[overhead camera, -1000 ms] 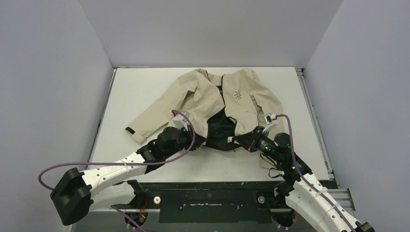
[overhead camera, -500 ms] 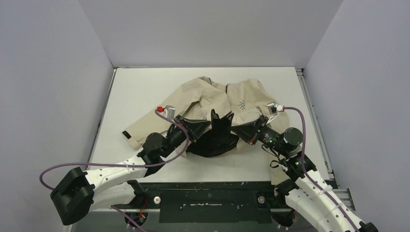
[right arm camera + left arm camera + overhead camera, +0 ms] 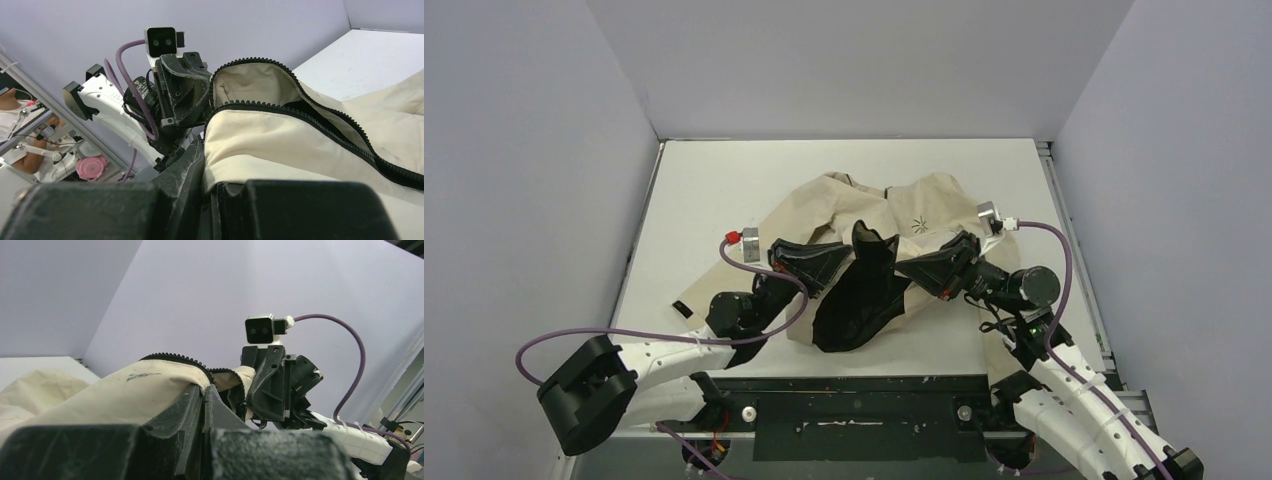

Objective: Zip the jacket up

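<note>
Both arms extended forward, wrists angled inward, facing each other. Left gripper (image 3: pixel 842 256), right gripper (image 3: pixel 908 271): jaws clamped on jacket (image 3: pixel 824 205) edges.

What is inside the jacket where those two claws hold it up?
The dark lining of the jacket shows, hanging between the left gripper and right gripper, both clamped on its front edges. The table beneath is hidden by cloth.

The jacket (image 3: pixel 824 205) is beige, with a black lining (image 3: pixel 864 295), black zipper teeth (image 3: pixel 320 125), a small dark starburst logo (image 3: pixel 917 224) and a black cuff tab (image 3: pixel 684 309). The table (image 3: pixel 714 180) is white and the walls (image 3: pixel 854 60) are pale lilac-grey. The left arm (image 3: pixel 664 352) and right arm (image 3: pixel 1084 415) are white with black joints. The left gripper (image 3: pixel 850 250) and right gripper (image 3: pixel 904 274) are black. The cables (image 3: pixel 362 357) are purple.
</note>
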`<action>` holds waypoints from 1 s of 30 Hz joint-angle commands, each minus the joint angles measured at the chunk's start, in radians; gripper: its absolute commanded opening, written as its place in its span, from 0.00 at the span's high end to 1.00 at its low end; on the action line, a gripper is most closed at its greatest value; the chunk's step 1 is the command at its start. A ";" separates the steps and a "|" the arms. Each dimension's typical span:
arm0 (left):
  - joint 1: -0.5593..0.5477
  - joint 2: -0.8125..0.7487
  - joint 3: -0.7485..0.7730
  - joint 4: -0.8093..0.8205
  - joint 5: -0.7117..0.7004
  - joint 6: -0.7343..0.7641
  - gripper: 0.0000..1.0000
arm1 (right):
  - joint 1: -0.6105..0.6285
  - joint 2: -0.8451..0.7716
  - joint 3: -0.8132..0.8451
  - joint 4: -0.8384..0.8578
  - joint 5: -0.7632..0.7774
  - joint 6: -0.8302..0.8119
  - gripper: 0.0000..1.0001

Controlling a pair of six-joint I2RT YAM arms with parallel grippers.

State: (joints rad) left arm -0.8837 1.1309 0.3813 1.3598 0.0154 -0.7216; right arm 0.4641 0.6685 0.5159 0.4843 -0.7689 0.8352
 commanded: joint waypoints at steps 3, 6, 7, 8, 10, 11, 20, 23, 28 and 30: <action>-0.001 0.018 -0.002 0.199 0.065 0.009 1.00 | -0.001 0.047 0.042 0.190 -0.089 0.020 1.00; 0.000 0.026 0.005 0.201 0.088 0.009 1.00 | 0.005 0.072 0.061 0.194 -0.117 0.019 1.00; -0.001 0.028 0.008 0.200 0.094 0.008 1.00 | 0.008 0.079 0.070 0.187 -0.119 0.016 1.00; -0.002 0.030 0.012 0.199 0.100 0.009 1.00 | 0.011 0.085 0.075 0.177 -0.119 0.012 1.00; -0.003 0.034 0.017 0.196 0.105 0.009 1.00 | 0.015 0.102 0.095 0.155 -0.119 0.004 1.00; -0.003 0.035 0.017 0.195 0.106 0.009 1.00 | 0.018 0.108 0.104 0.145 -0.120 0.000 1.00; -0.002 0.048 0.008 0.222 0.082 -0.014 1.00 | 0.047 0.150 0.147 0.099 -0.117 -0.034 1.00; -0.002 0.052 0.006 0.231 0.080 -0.021 1.00 | 0.059 0.155 0.147 0.096 -0.109 -0.036 1.00; -0.002 0.049 0.011 0.218 0.089 -0.021 1.00 | 0.087 0.168 0.149 0.097 -0.087 -0.041 1.00; -0.002 0.045 0.010 0.214 0.085 -0.019 1.00 | 0.098 0.173 0.151 0.097 -0.073 -0.045 1.00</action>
State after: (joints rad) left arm -0.8837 1.1828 0.3748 1.4715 0.0990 -0.7319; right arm 0.5381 0.8352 0.6083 0.5102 -0.8639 0.8219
